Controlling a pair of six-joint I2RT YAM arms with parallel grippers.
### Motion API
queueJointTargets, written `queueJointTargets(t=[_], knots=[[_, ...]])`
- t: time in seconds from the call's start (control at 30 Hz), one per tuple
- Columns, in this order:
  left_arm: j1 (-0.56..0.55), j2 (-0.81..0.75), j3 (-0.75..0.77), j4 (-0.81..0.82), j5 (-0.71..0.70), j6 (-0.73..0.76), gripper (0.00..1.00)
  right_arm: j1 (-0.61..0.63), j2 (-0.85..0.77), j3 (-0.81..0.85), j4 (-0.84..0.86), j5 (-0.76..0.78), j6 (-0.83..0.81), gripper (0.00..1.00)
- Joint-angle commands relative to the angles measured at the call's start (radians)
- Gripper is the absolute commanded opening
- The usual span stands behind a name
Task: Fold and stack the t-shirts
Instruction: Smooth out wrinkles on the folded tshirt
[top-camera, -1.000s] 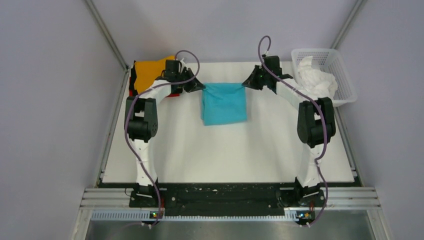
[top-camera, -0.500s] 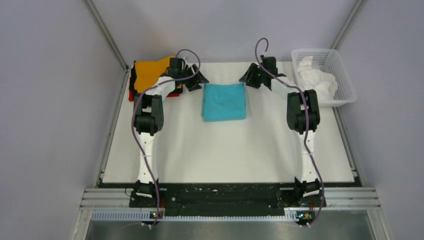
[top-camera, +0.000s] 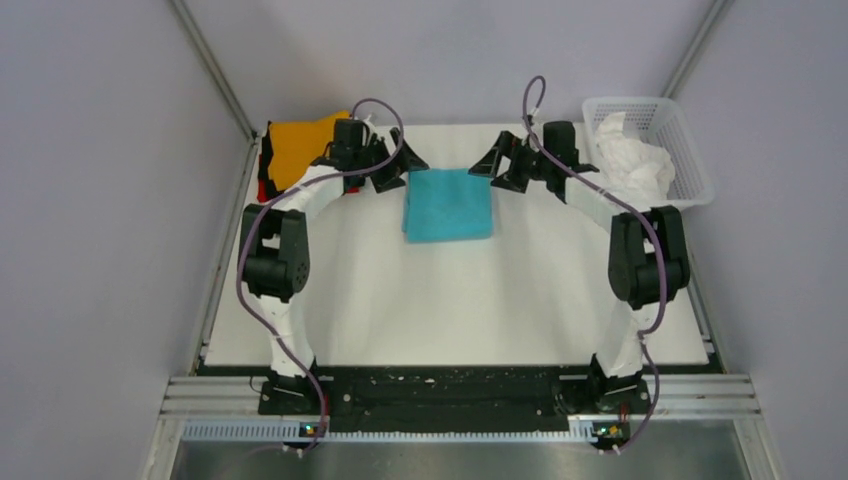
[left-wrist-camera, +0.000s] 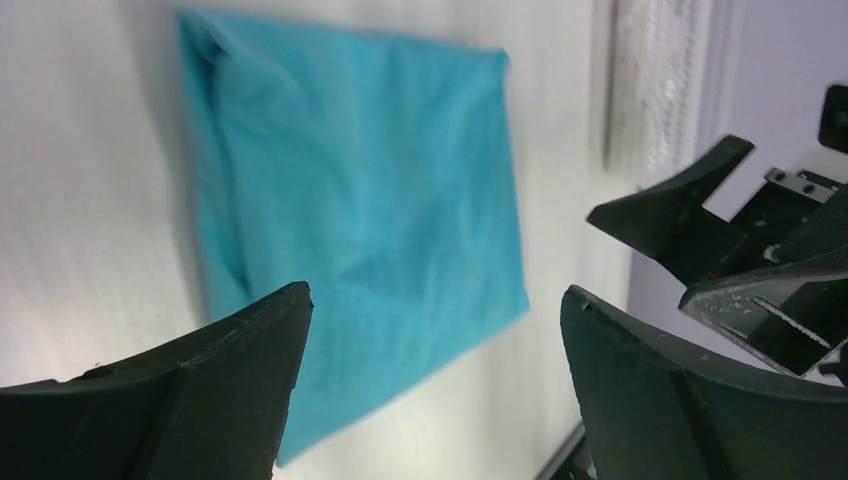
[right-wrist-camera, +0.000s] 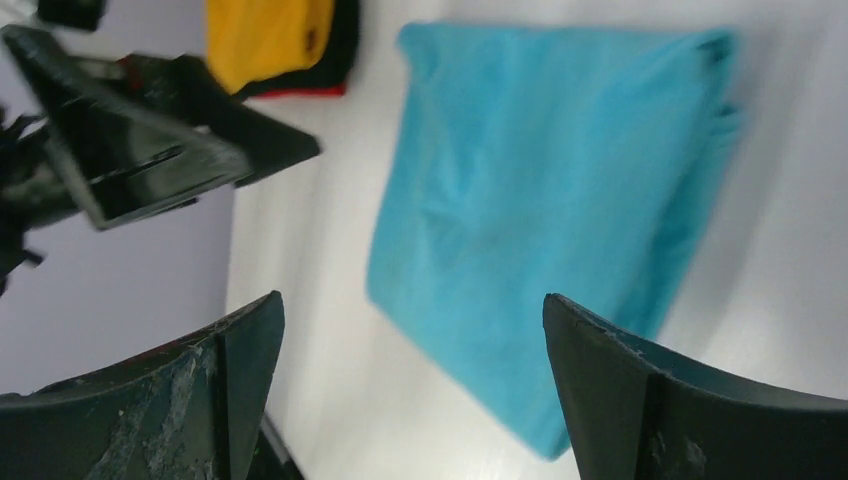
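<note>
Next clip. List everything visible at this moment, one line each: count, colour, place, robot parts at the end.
folded teal cloth t-shirt: one, teal, flat on the table's far middle.
folded orange cloth t-shirt: one, orange, top of the far left corner stack.
black cloth layer: one, black, under the orange one.
red cloth layer: one, red, edge showing beneath the black.
white plastic lattice basket: one, white, far right corner.
crumpled white cloth: one, white, inside the basket.
white table: one, white.
left end effector: one, black, open, beside the teal shirt's left.
right end effector: one, black, open, beside its right.
</note>
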Motion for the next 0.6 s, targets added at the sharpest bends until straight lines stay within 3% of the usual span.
queueJointTargets(t=[0.0, 0.1, 0.3, 0.57], knots=[[-0.051, -0.137, -0.208, 0.284, 0.154, -0.125, 0.99, 0.074, -0.146, -0.218, 0.323, -0.295, 0.136, 0.99], [-0.078, -0.134, -0.281, 0.345, 0.146, -0.166, 0.99, 0.115, -0.139, -0.303, 0.532, -0.352, 0.258, 0.99], [-0.094, -0.063, -0.317, 0.338, 0.126, -0.180, 0.99, 0.122, -0.057, -0.371, 0.537, -0.285, 0.256, 0.99], [-0.092, 0.002, -0.373, 0.323, 0.098, -0.178, 0.99, 0.031, 0.076, -0.485, 0.540, -0.220, 0.209, 0.99]])
